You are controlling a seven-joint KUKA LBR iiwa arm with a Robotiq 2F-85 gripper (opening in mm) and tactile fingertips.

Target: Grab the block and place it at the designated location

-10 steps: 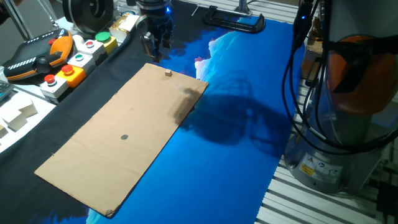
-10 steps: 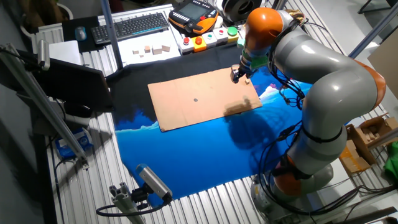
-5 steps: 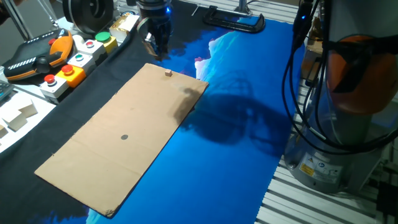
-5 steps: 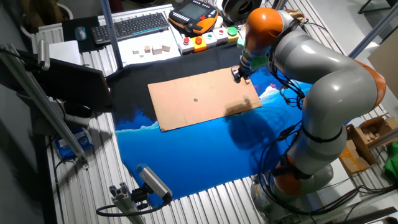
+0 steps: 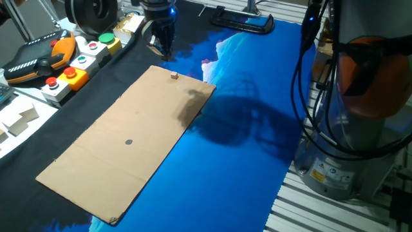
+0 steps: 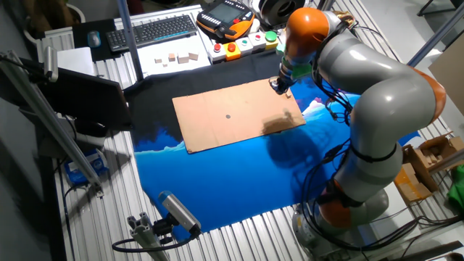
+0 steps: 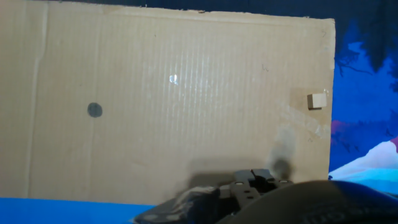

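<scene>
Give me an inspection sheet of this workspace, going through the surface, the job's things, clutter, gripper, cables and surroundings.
Surface: cardboard sheet lying on blue cloth.
Job's things: block on the cardboard near its far edge; grey dot toward the opposite end, bare.
Clutter: button boxes, pendant, white boxes.
Gripper: gripper above the cardboard's far edge, apart from the block; state unclear.
Cables: black bundle down the arm base.
Surroundings: keyboard, slotted metal table.

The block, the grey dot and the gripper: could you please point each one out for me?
block (image 7: 317, 101), hand view, on its pale top face.
grey dot (image 7: 94, 110), hand view, at its centre.
gripper (image 5: 162, 50), one fixed view, between its fingertips.
</scene>
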